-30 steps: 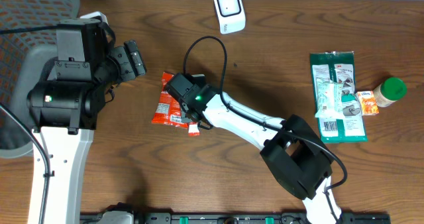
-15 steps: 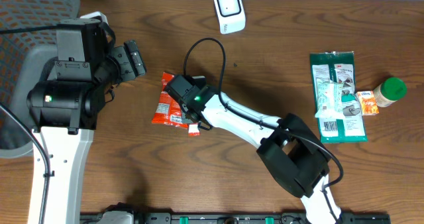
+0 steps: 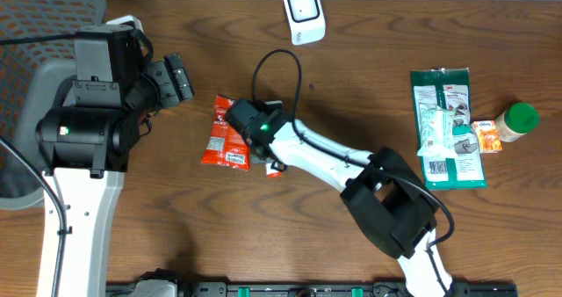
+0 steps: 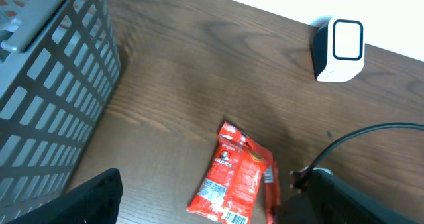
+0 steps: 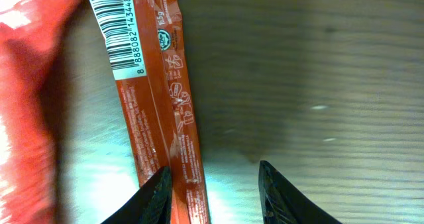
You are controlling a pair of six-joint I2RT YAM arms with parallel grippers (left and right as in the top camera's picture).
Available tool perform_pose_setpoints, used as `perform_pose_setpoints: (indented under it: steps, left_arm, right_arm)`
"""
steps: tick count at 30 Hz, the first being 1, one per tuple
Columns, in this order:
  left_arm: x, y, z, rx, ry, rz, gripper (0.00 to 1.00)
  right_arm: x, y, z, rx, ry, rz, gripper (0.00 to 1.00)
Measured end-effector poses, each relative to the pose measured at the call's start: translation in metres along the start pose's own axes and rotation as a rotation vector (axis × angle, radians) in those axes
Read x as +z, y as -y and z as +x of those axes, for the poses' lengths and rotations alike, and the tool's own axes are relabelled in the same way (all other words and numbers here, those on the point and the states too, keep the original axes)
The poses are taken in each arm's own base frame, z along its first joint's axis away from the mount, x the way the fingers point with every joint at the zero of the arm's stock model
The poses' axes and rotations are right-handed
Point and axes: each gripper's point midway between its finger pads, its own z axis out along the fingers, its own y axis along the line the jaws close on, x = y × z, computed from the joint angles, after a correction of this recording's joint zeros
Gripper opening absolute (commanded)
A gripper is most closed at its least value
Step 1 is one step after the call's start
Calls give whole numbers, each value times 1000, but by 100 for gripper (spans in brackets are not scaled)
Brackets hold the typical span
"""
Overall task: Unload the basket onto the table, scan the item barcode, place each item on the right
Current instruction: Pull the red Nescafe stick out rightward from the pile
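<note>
Overhead: right arm (image 3: 334,161) runs from the near edge diagonally up-left across the worktop (image 3: 369,68). The right hand (image 3: 254,128) is over the right edge of the red snack packet (image 3: 221,137). The end of a slim red sachet (image 3: 273,169) shows below the wrist. Wrist and sachet end sit further right than a second ago, and more of the packet is uncovered. Left hand (image 3: 176,77) wide, empty. Scanner (image 3: 303,13) at the far edge.

Left wrist: fingers (image 4: 93,201) spread wide; packet lies flat far below them, sachet just beside it.

Right wrist: fingers (image 5: 156,192) part-way apart with part of the sachet and bare worktop between. The sachet lies barcode up against one finger, not pinched.
</note>
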Motion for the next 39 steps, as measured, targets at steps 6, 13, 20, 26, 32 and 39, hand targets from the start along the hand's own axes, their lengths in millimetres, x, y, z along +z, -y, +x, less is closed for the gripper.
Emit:
perform_pose_setpoints:
  steps: [6, 13, 20, 26, 32, 39]
  left_arm:
    - [0, 0, 0, 0, 0, 0, 90]
    - [0, 0, 0, 0, 0, 0, 90]
    - [0, 0, 0, 0, 0, 0, 90]
    - [0, 0, 0, 0, 0, 0, 90]
    - [0, 0, 0, 0, 0, 0, 90]
    - [0, 0, 0, 0, 0, 0, 90]
  right_arm:
    - [6, 42, -8, 58, -57, 74, 35]
    - [12, 85, -17, 71, -145, 75, 35]
    - [15, 108, -19, 39, -213, 33, 34]
    - [10, 121, -22, 1, -235, -19, 38]
    - [-25, 123, -29, -76, -215, -126, 28]
    - [-38, 118, -22, -158, -229, -184, 25]
